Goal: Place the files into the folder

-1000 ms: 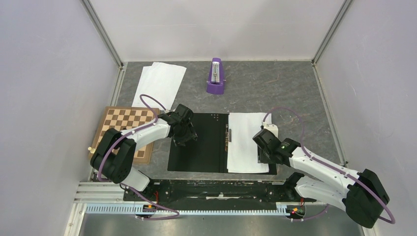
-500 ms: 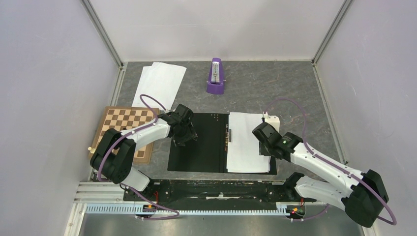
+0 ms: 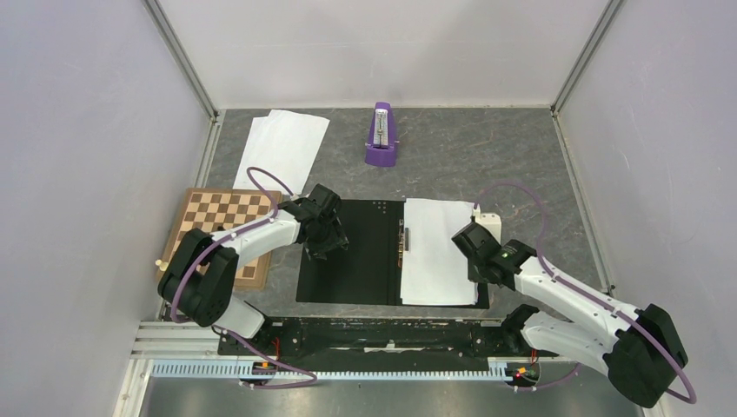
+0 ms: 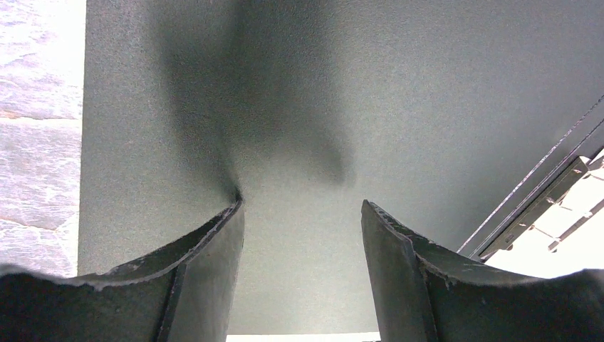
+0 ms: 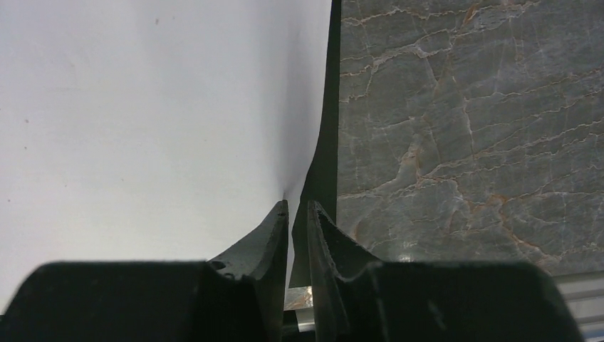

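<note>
While the right hand (image 5: pixel 298 214) is clenched to a thin slit on the right-hand edge of a sheet (image 3: pixel 432 252), that sheet lies flat on the right half of the open folder (image 3: pixel 356 252). Its long axis runs parallel to the spine clip (image 3: pixel 402 239), away from the arms. Whether the pinch takes the paper alone or the black cover edge as well cannot be told.

The left hand (image 4: pixel 301 206) is released, fingers set wide apart, low over the bare black left half of the folder. Contact with the cover is not confirmed.

The spare sheets (image 3: pixel 282 148) lie at the far left of the desk (image 3: pixel 487 156), beyond the chessboard (image 3: pixel 222 221) and only a small gap from the folder. Their long axis also runs away from the arms, leaning a little to the right at the far end.

Assessment: the spare sheets lie ahead and slightly left of the left hand, so that arm is clearly the nearer. The right arm would have to cross the open folder to reach them.
</note>
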Controlling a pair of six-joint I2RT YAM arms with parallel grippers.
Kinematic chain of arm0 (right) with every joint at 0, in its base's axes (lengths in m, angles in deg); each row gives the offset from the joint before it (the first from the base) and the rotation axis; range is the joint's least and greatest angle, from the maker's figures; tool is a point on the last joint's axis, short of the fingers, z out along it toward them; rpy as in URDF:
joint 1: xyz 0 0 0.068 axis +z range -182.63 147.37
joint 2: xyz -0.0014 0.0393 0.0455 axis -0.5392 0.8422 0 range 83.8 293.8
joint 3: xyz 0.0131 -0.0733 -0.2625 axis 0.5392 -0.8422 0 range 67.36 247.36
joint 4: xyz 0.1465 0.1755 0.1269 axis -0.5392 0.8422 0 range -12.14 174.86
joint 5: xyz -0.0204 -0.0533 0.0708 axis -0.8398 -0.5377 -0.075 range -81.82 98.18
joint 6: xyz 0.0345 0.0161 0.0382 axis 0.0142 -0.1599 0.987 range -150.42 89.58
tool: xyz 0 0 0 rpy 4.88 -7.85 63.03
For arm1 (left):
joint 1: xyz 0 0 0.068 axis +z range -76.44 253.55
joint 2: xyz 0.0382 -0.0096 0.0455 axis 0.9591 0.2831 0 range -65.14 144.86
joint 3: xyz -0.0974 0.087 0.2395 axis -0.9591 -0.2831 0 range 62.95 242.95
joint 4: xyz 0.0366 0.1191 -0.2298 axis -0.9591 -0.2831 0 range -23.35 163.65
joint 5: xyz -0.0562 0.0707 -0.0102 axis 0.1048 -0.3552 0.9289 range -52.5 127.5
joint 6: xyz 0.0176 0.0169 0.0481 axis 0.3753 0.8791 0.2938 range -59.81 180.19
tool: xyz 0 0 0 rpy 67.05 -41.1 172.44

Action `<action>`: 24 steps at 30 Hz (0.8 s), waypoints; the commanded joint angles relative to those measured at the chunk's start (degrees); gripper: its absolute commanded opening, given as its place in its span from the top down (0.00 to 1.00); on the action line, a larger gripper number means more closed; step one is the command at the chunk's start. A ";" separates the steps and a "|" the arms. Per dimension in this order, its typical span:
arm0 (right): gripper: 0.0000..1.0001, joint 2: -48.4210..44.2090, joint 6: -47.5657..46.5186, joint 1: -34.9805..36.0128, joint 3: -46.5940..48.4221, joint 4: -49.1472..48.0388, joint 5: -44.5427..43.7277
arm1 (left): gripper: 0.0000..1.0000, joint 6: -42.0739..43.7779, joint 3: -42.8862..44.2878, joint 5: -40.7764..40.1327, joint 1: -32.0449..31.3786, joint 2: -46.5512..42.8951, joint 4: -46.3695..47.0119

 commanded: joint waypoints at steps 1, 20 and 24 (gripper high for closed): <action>0.83 -0.81 0.16 -0.23 -0.82 -1.90 0.45 | 0.32 0.78 1.42 -0.29 -0.26 -2.02 -0.40; 0.90 4.43 -0.68 -0.26 -2.97 -8.93 4.19 | 0.32 1.35 2.08 0.29 -0.27 -1.84 -0.80; 0.90 5.71 -0.96 -0.24 -3.76 -10.55 4.89 | 0.32 1.44 2.17 0.63 -0.25 -1.59 -0.73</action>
